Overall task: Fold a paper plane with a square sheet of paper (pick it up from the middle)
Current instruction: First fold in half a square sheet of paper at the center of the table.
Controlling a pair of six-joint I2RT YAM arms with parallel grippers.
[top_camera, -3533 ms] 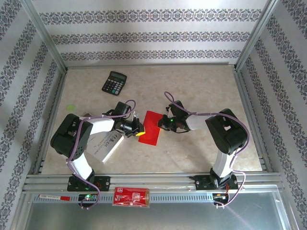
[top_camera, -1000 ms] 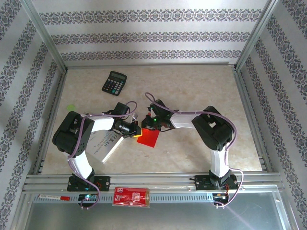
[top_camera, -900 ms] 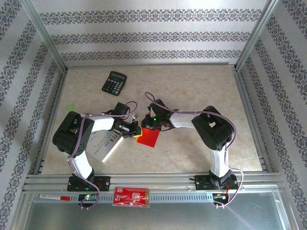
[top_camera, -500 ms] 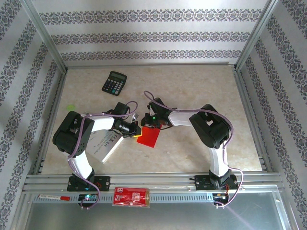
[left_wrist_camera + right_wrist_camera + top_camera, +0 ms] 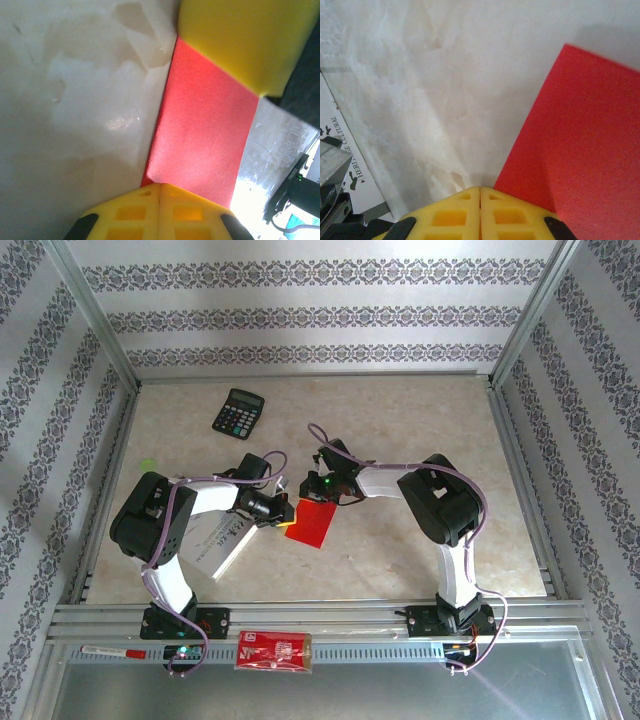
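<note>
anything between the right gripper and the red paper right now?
Nothing visible. The right gripper, jaws shut, sits at the far edge of the red paper. The left gripper, shut too, is at its left side. The white booklet lies off left.

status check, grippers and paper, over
Both shut: left gripper, right gripper, tips at paper edges, grip unclear. Paper on table, no dart shape yet. Nothing blocking: booklet left of paper, calculator far back.
</note>
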